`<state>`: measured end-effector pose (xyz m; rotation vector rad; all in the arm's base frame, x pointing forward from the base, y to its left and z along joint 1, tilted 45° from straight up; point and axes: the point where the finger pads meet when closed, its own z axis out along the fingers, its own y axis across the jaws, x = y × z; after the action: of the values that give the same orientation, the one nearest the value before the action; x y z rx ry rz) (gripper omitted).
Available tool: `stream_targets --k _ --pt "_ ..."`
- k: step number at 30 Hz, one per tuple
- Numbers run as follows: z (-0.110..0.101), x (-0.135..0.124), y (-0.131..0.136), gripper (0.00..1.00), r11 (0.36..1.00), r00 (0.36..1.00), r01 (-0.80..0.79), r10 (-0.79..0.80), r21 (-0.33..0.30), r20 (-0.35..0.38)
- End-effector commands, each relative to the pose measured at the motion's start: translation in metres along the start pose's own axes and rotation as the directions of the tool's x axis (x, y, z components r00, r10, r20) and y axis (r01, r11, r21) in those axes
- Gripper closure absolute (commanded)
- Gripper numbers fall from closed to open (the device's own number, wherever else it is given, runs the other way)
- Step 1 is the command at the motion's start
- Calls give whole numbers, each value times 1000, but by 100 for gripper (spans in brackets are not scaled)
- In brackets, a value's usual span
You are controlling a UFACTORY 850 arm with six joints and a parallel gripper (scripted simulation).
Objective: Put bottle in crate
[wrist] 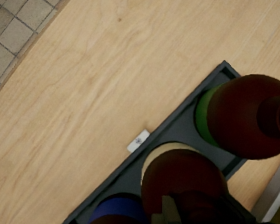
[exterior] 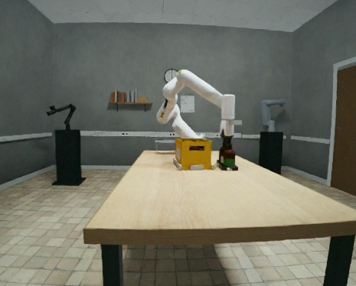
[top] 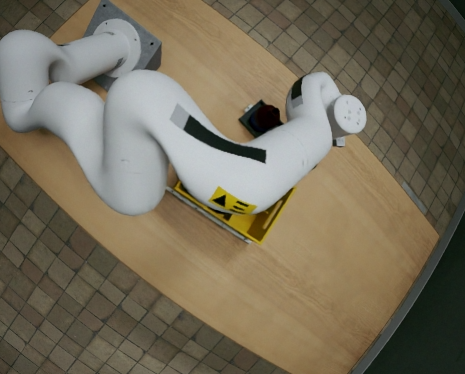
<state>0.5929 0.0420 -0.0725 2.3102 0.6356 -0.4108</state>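
A dark tray (wrist: 184, 121) (top: 248, 119) (exterior: 228, 167) holds three dark red bottles standing upright. My gripper (exterior: 224, 134) reaches straight down and is shut on the neck of the middle bottle, which stands in the tray. The yellow crate (top: 263, 225) (exterior: 194, 154) stands just left of the tray in the exterior view. In the top view the arm covers most of it, and its slots are hidden.
The wooden table (top: 333, 250) (exterior: 217, 199) (wrist: 124, 63) carries the arm's grey base (top: 145, 52) at its far end. The tray lies close beside the crate. Tiled floor (wrist: 24, 3) shows past the table edge.
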Motion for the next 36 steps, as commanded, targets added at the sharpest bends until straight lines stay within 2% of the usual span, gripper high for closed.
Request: stream_targets --k 1,18,36 --pt "-1 1 0 100 1000 1000 -1 1 0 -2" --pt "-3 1 0 100 1000 1000 -1 1 0 -2" --pt "-17 0 0 100 1000 1000 -1 1 0 -2"
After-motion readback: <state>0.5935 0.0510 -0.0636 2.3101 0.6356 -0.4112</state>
